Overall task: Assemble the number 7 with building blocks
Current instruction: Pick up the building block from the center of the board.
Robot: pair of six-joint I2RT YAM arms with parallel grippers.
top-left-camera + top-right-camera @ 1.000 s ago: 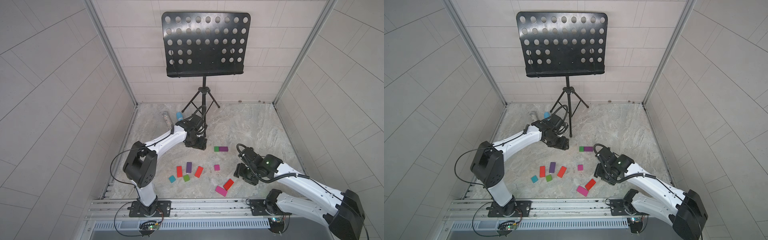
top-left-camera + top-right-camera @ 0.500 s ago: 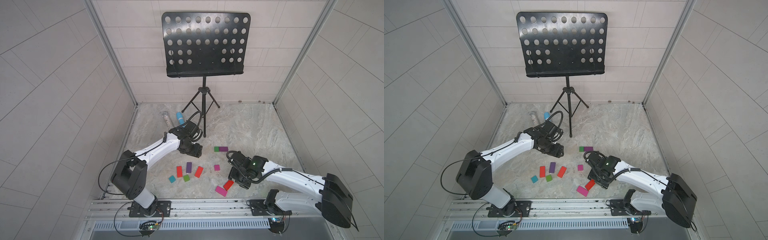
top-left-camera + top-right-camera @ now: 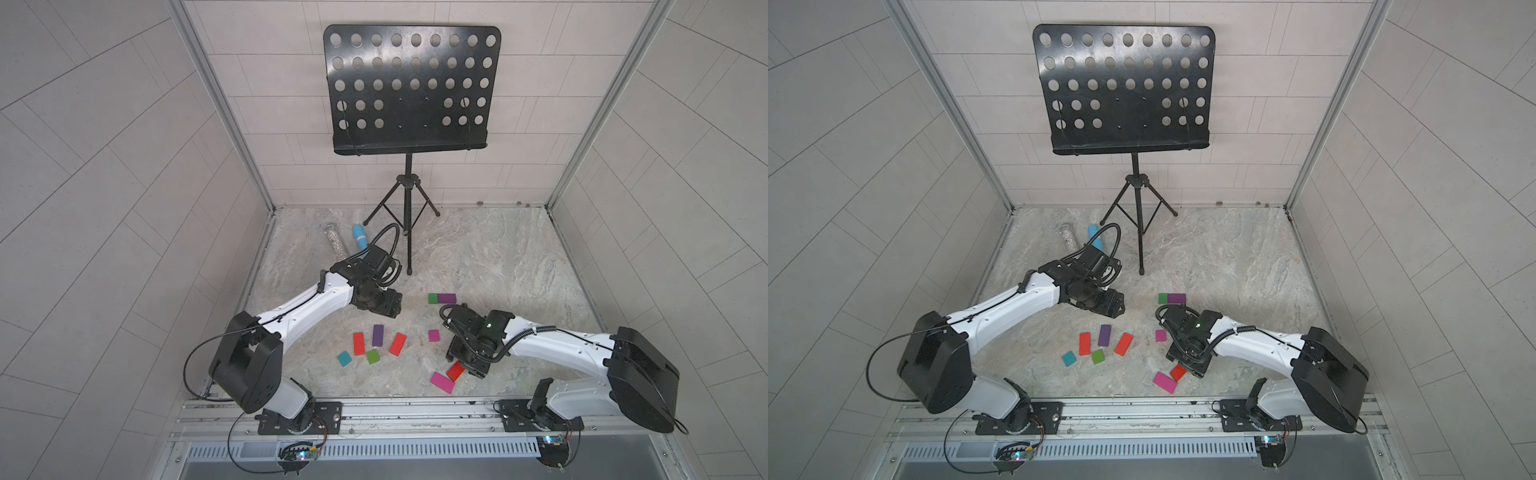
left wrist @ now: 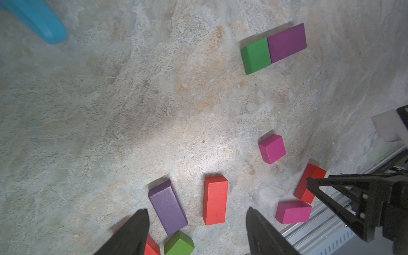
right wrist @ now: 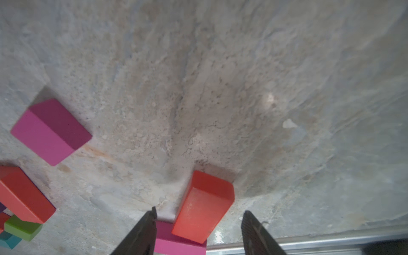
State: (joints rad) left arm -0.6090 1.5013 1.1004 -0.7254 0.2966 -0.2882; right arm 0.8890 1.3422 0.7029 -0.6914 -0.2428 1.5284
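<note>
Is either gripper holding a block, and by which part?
Nothing is held: the right gripper straddles the red block, jaws open; the left gripper is empty.

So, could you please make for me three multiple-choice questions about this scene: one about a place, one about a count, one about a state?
1. The far green block touches:
A) a teal block
B) a purple block
C) nothing

2. How many red blocks are there?
A) two
B) three
C) five

3. The left gripper is:
A) open and empty
B) shut on a block
C) shut on nothing

Answers:
1 B: the two lie edge to edge in both top views.
2 B: two lie close together, and the third sits at the right gripper.
3 A: the left wrist view shows its jaws wide apart, with nothing held between them.
</note>
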